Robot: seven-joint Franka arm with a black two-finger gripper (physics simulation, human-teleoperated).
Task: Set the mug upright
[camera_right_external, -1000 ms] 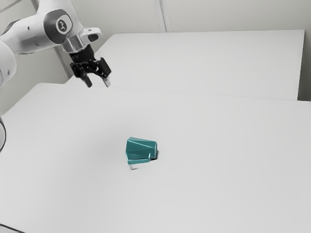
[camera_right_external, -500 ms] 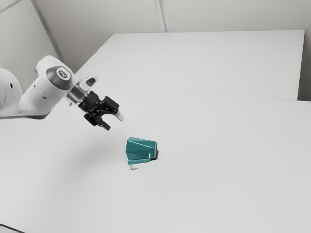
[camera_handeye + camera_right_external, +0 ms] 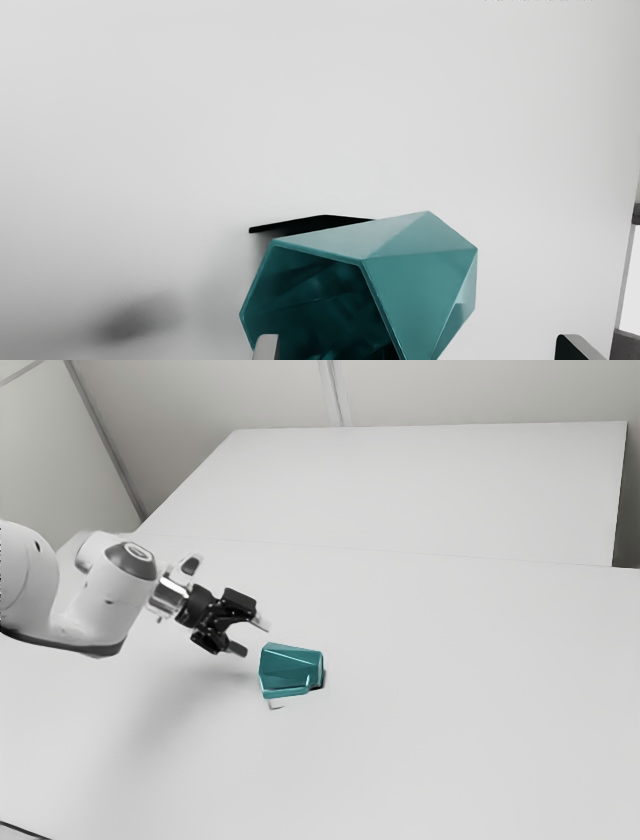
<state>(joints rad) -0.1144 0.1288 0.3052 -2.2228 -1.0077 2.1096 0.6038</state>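
Teal mug: still tipped over, well inside far table edge.
Black claw: newly lowered near mug's mouth, spread wide, empty.
Righting: yet to start; grasp looks close.

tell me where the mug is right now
The teal mug lies on its side on the white table, close to the open gripper and toward the exterior view's right from it.

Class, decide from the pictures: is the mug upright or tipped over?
Tipped over: the mug lies on its side, its open mouth facing sideways, toward the gripper.
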